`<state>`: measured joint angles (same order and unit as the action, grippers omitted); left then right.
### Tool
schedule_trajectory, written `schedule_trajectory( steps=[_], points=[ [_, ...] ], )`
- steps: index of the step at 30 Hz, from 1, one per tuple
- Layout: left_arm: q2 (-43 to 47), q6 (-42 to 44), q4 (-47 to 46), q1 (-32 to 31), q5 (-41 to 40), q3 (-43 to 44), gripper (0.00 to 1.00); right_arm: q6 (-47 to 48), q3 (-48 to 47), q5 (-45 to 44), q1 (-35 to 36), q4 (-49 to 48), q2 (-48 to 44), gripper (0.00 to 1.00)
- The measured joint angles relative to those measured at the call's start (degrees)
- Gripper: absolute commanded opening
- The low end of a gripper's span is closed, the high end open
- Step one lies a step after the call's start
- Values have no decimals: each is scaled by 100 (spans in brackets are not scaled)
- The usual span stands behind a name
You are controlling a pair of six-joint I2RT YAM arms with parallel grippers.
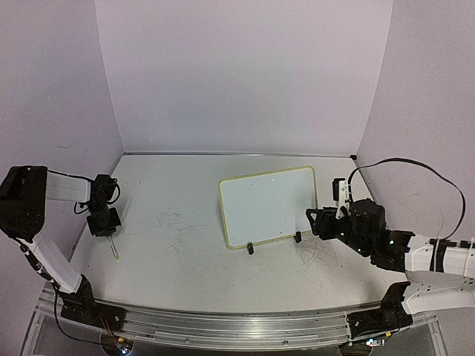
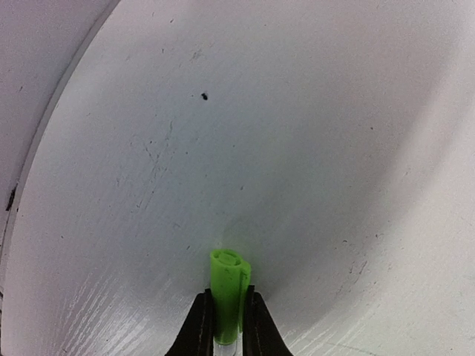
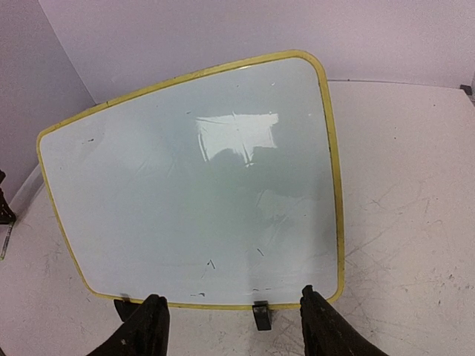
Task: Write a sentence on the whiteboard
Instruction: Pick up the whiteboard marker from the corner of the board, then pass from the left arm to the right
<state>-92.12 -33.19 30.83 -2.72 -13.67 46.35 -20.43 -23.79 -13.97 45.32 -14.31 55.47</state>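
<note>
The whiteboard [image 1: 267,204] lies right of the table's middle, with a pale yellow rim and two black clip feet [image 1: 250,248] on its near edge. It fills the right wrist view [image 3: 193,185], blank except for a few tiny dark marks; no green sentence shows. My right gripper [image 1: 313,222] is open and empty just off the board's right edge, its jaws [image 3: 236,330] apart before the rim. My left gripper [image 1: 107,231] at the far left is shut on a marker [image 1: 113,248]. The left wrist view shows the marker's green cap [image 2: 228,285] between the fingers [image 2: 200,319], above the tabletop.
The scratched white tabletop [image 1: 178,230] lies between the arms. Walls enclose the left, back and right sides. A metal rail [image 1: 223,322] runs along the near edge. A black cable [image 1: 415,167] loops above the right arm.
</note>
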Motion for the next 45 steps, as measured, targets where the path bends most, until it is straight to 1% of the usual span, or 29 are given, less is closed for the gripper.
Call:
schedule_trajectory(
  steps=[4, 6, 8, 11, 14, 18, 21, 25, 27, 30, 35, 39, 42, 45],
  points=[
    [79, 1, 5, 0, 171, -7, 0, -16, -34, -117, 0, 46, -9, 74],
    [182, 5, 9, 0, 332, -3, 0, 46, -86, -280, 0, 79, -9, 87],
    [352, 4, 8, -8, 588, 25, 0, 151, -137, -484, 0, 79, -9, 94],
    [714, -78, -94, -111, 1197, 171, 0, 369, -280, -765, 0, 223, 1, 96],
    [1057, -298, -464, -459, 1808, 506, 0, 463, -547, -740, 0, 341, 25, 96],
    [1197, -769, -1397, -1294, 2243, 1087, 0, 509, -1273, -92, 4, 338, 474, 96],
    [1141, -1242, -2557, -2028, 2518, 1409, 0, 430, -1979, 586, 29, 187, 1164, 96],
    [802, -1668, -3756, -2823, 2584, 1772, 0, 39, -2770, 1446, 169, -150, 2130, 90],
    [600, -1902, -4351, -3187, 2535, 1832, 0, -182, -3017, 1676, 298, -268, 2456, 87],
    [363, -2254, -4960, -3579, 2464, 1834, 0, -512, -3436, 1792, 571, -407, 2957, 81],
    [120, -2777, -5560, -3837, 2333, 1782, 0, -992, -3760, 1755, 829, -525, 3400, 70],
    [119, -2975, -5826, -3945, 2188, 1683, 0, -1237, -3919, 1682, 819, -516, 3590, 55],
    [119, -3053, -5967, -4008, 2142, 1624, 0, -1349, -3993, 1679, 803, -548, 3683, 37],
    [119, -3120, -6040, -4040, 2136, 1571, 0, -1421, -3995, 1688, 802, -588, 3730, 26]
  ],
)
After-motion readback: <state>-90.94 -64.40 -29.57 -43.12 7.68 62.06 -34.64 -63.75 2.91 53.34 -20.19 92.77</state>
